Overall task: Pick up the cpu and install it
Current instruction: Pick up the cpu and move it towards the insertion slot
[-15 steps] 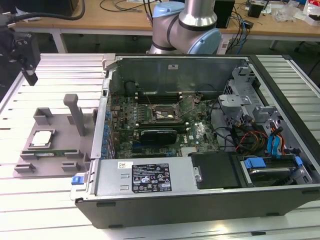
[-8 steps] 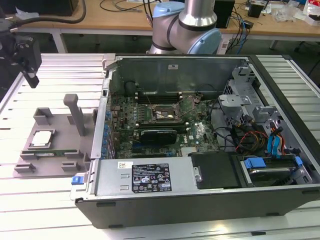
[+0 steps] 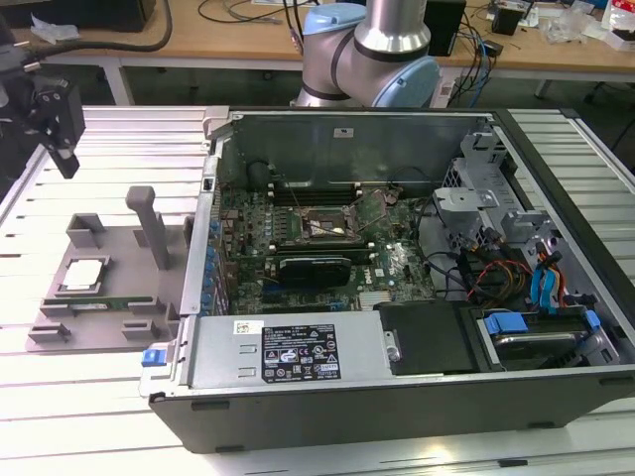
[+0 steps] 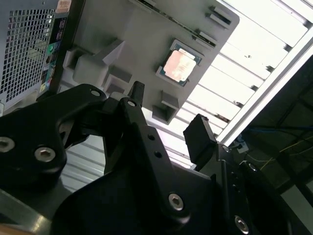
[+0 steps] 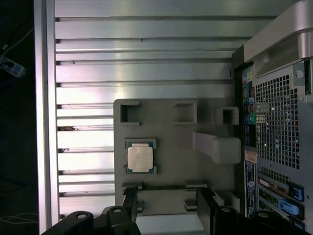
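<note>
Gripper [image 4: 168,105]: black fingers [image 4: 199,134] spread apart with nothing between them. It hangs above the tray [image 4: 142,39] and touches nothing; it is also seen in the first wrist view [image 5: 168,193] and in the exterior view [image 3: 62,149].
Cpu [image 5: 140,159] [image 3: 82,275]: lies flat in a square seat on the tray, metal top up, apart from the gripper [image 4: 179,66].
Cpu's axis: nearly square, so no clear long axis. Its sides run in line with the tray's sides.
Tray [image 3: 114,248]: grey and moulded, with raised blocks and an upright post [image 3: 149,226].
Stick [image 3: 99,302]: thin and green, in a slot on the tray, just beside the cpu.
Case [image 3: 397,377]: lid off, lying touching or just beside the tray, on the exterior view's right of it. A socket [image 3: 317,226] sits on the board inside.
Table [image 3: 89,397]: pale ribbed metal slats under the tray and the case.
Room: the arm [image 3: 372,59] rises beyond the case. A wooden bench [image 3: 248,40] with cables stands well beyond the tray.
</note>
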Controlling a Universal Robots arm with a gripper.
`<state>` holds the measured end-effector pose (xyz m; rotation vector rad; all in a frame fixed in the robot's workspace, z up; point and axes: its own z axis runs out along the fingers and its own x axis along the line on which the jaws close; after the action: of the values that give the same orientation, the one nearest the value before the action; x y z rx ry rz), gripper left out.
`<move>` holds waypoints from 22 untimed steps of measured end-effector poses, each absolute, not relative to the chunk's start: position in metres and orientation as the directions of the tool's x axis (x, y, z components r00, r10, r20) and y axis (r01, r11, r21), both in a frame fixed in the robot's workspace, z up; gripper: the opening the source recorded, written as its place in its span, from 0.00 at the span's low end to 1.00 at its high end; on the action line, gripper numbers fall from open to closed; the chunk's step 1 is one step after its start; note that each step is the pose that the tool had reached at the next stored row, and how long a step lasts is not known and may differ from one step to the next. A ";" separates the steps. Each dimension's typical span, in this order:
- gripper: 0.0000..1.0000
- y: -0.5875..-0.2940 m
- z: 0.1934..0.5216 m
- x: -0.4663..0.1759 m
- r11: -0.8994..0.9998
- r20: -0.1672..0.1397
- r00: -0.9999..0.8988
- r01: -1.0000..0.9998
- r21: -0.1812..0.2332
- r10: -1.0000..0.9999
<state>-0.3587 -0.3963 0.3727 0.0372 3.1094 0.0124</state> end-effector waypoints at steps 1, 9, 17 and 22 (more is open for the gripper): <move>0.60 -0.396 0.372 -0.359 1.000 -0.032 -0.999 0.024 0.008 0.024; 0.60 -0.396 0.367 -0.359 1.000 -0.032 -0.999 0.024 0.008 0.024; 0.60 -0.396 0.362 -0.359 1.000 -0.032 -0.999 0.024 0.008 0.024; 0.60 -0.396 0.358 -0.359 1.000 -0.032 -0.999 0.024 0.008 0.024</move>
<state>-0.3587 -0.3963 0.3584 0.0372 3.1094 0.0124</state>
